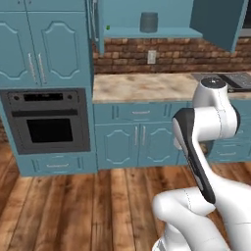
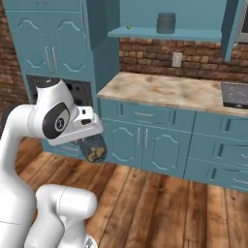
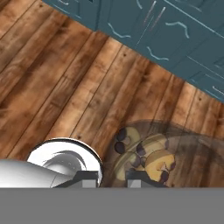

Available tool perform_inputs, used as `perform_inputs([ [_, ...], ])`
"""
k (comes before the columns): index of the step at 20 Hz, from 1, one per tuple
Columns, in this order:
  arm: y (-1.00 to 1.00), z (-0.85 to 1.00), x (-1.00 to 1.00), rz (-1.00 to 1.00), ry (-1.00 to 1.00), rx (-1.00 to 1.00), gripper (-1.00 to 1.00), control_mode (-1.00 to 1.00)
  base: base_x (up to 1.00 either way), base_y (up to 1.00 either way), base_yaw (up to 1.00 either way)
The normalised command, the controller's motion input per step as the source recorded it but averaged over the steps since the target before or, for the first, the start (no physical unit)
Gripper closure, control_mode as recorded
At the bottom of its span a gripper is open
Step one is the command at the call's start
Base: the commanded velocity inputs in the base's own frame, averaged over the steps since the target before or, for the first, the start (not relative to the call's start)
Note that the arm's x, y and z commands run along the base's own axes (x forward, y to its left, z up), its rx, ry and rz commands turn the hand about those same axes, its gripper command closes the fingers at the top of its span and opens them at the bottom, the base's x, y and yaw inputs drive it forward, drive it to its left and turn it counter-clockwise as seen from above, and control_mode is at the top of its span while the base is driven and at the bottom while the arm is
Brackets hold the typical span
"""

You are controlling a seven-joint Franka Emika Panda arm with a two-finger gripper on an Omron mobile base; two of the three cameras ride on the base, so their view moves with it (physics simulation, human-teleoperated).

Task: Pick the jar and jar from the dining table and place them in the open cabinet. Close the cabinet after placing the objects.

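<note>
A: What's the room like?
B: A kitchen with a wooden plank floor point(image 1: 73, 206) in warm brown and a red brick wall point(image 1: 171, 55) with a pale outlet plate point(image 1: 152, 57) on it.
A: And the furniture?
B: Teal drawer fronts point(image 2: 145, 116) and arched-panel lower doors point(image 1: 139, 144) run under a beige marbled stone surface point(image 1: 142, 87). A black built-in oven point(image 1: 49, 122) sits in a tall teal unit at the left, and a dark cooktop point(image 2: 236, 100) lies at the far right.

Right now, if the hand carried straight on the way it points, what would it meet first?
The hand points down, shut on the small clear jar. Straight on lies the wooden floor, in front of the teal lower cabinet doors. Nothing else seems to lie between, though depth is hard to judge.
</note>
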Motion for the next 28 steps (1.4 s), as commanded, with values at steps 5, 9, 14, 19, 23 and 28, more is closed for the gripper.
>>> perform_inputs([
  [5, 0.0, 0.0, 0.0, 0.0, 0.0, 0.0, 1.0, 1.0, 0.95, -0.39, 0.0],
  [9, 0.0, 0.0, 0.0, 0.0, 0.0, 0.0, 1.0, 1.0, 0.83, -0.41, -0.01],
  [14, 0.0, 0.0, 0.0, 0.0, 0.0, 0.0, 1.0, 1.0, 0.66, -0.46, -0.06],
  [19, 0.0, 0.0, 0.0, 0.0, 0.0, 0.0, 1.0, 1.0, 0.52, -0.44, -0.08],
  [23, 0.0, 0.0, 0.0, 0.0, 0.0, 0.0, 1.0, 1.0, 0.5, -0.34, -0.08],
  [28, 0.0, 0.0, 0.0, 0.0, 0.0, 0.0, 1.0, 1.0, 0.5, -0.2, -0.08],
])
